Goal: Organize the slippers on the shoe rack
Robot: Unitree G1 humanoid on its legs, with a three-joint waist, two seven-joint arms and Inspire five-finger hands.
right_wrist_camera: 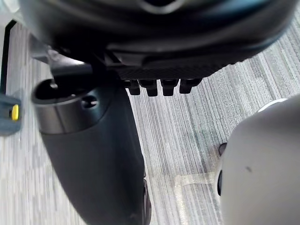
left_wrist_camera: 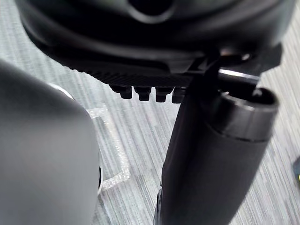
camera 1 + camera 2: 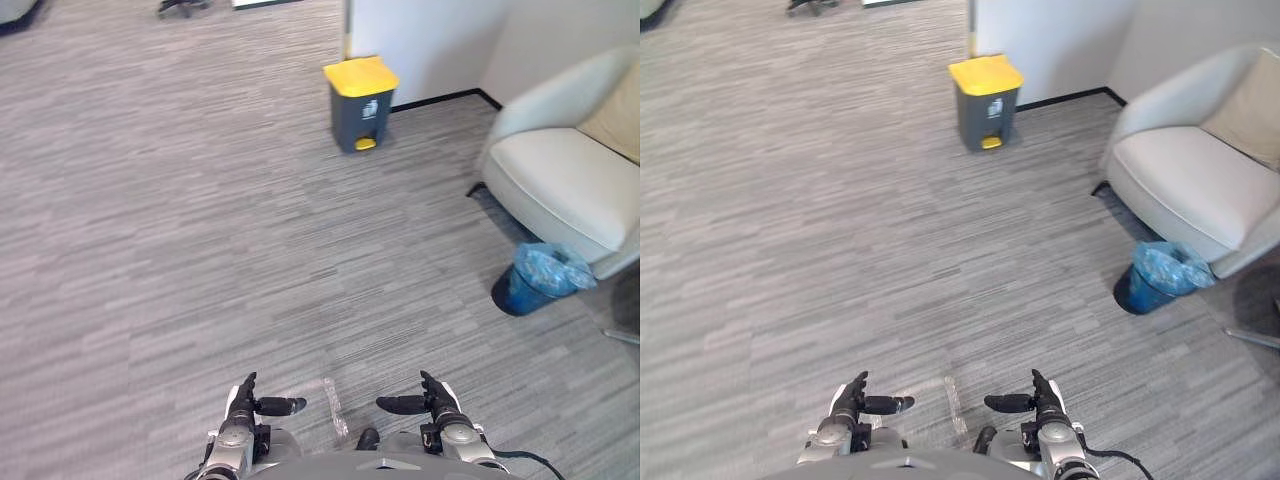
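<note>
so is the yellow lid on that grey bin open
No, the yellow lid lies flat and shut on top of the grey bin.

Left robot hand [image 3: 243, 400] and right robot hand [image 3: 434, 398] held low, level, side by side, well apart. Fingers [image 3: 249, 381] straight, pointing forward. Thumbs [image 3: 285, 405] turned inward, toward each other.

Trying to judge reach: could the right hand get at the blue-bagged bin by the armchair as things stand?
Probably not. The right hand hangs close in, and the bin stands far off across carpet; nothing blocks it.
</note>
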